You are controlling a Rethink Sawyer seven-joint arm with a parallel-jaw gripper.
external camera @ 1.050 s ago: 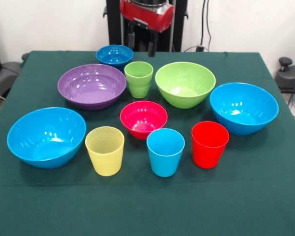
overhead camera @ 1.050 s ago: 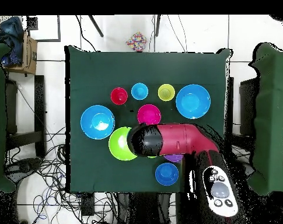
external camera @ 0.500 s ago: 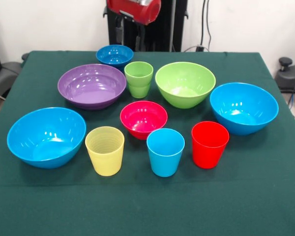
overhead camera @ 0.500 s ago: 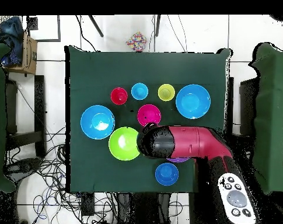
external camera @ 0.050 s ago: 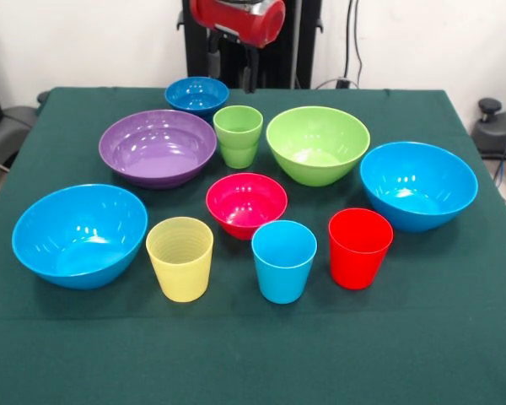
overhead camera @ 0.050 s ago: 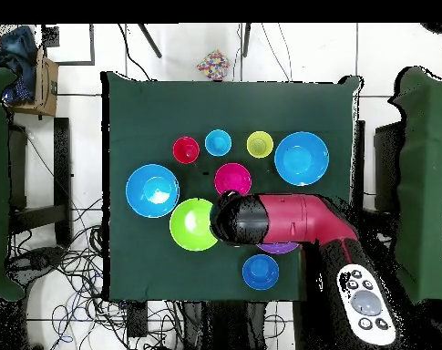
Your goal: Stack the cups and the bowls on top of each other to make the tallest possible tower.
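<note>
Shows gripper (external camera @ 0.050 s ago: 229,69) hanging high over the table, roughly above the green cup (external camera @ 0.050 s ago: 238,135), fingers spread and holding nothing

Finds no tower yet: ten pieces, all mouth up, all single, none stacked

Places, front view:
- Far row: dark blue bowl by far edge, then purple bowl (external camera @ 0.050 s ago: 158,148), green cup, lime green bowl (external camera @ 0.050 s ago: 318,143)
- Picture-right edge: light blue bowl (external camera @ 0.050 s ago: 418,184)
- Picture-left edge: second light blue bowl (external camera @ 0.050 s ago: 79,234)
- Middle: pink-red bowl (external camera @ 0.050 s ago: 246,204)
- Near row: yellow cup (external camera @ 0.050 s ago: 180,258), light blue cup (external camera @ 0.050 s ago: 284,261), red cup (external camera @ 0.050 s ago: 360,247), well back from near edge

Hides green cup and most of purple bowl under the arm (overhead camera @ 0.050 s ago: 279,219) in overhead view

Likely trouble, as judgement:
- Risks clipping the green cup rim on a straight descent and tipping it, given tight spacing to purple and lime green bowls
- Risks nudging the dark blue bowl toward the far edge with a stray finger
- Expects glossy curved walls to slip out of a rim pinch, large bowls most of all
- Expects little height gained from nesting upright pieces
- Expects wobble with wide bowls on narrow cups

Reads no brand, label or writing on any cup, bowl, cloth or arm
</note>
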